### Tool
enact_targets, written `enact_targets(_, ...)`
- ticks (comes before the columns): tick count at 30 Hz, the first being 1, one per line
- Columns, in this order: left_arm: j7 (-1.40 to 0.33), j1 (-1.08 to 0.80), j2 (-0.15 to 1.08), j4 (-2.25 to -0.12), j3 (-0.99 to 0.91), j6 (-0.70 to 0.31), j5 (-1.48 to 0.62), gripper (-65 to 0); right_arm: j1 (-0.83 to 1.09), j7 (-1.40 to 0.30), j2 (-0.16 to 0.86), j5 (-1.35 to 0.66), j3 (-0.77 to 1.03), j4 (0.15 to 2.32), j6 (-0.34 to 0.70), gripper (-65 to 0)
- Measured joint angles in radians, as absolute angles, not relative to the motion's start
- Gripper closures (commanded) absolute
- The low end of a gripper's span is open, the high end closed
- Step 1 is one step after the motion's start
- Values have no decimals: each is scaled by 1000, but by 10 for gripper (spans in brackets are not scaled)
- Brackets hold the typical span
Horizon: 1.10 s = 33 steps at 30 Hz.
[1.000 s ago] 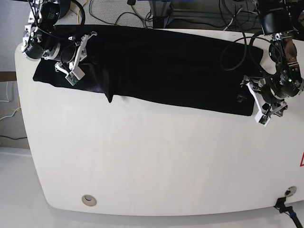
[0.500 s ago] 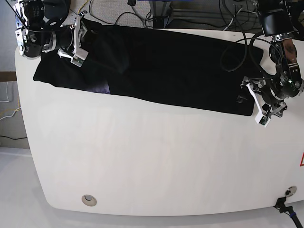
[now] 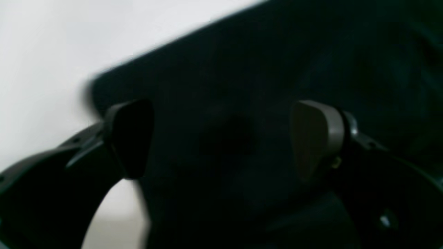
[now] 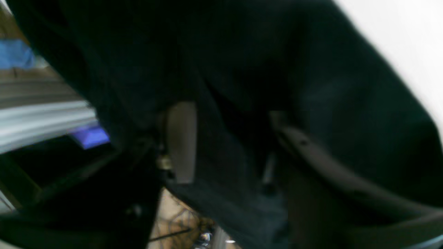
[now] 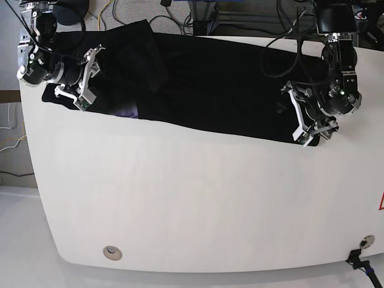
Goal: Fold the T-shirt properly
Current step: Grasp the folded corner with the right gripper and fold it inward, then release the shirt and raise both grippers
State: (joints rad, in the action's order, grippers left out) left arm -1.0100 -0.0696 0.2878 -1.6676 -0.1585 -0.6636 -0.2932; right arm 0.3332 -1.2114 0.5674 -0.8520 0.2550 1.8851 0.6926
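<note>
The black T-shirt (image 5: pixel 210 84) lies stretched in a long band across the far side of the white table (image 5: pixel 198 204). My left gripper (image 5: pixel 300 119) is over the shirt's right end. In the left wrist view the left gripper (image 3: pixel 221 138) is wide open, with the shirt (image 3: pixel 263 69) and its corner edge below it. My right gripper (image 5: pixel 84 81) is at the shirt's left end. In the blurred right wrist view the right gripper (image 4: pixel 235 141) has its jaws apart, with loose shirt fabric (image 4: pixel 242 69) draped between and over them. A flap of the shirt (image 5: pixel 138 51) stands turned up at the far left.
Cables (image 5: pixel 252 15) and dark equipment lie on the floor beyond the table's far edge. A round metal fitting (image 5: pixel 111 252) sits near the front left edge. A small black clamp (image 5: pixel 359 259) is at the front right corner.
My left gripper moved left and up onto the shirt's right end. My right gripper moved down and left, and a shirt flap now lies turned up at the far left.
</note>
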Motion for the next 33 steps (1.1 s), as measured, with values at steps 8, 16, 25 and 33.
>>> enact_targets(8, -1009, -102, 249, -1692, -148, -656, -287, 0, 373, -1206, 431, -654, 254, 1884, 697, 0)
enact_targets(16, -960, -86, 261, -1543, -149, -659, -315, 0, 295, -1062, 451, -502, 179, 1714, 709, 0)
enact_targets(25, -841, -33, 303, -1417, -150, -671, -358, 0, 72, -888, 452, -468, 98, 1459, 718, 0)
enact_targets(33, -849, -26, 342, -1415, -150, -664, -348, 0, 73, -867, 451, -463, 104, 1456, 715, 0)
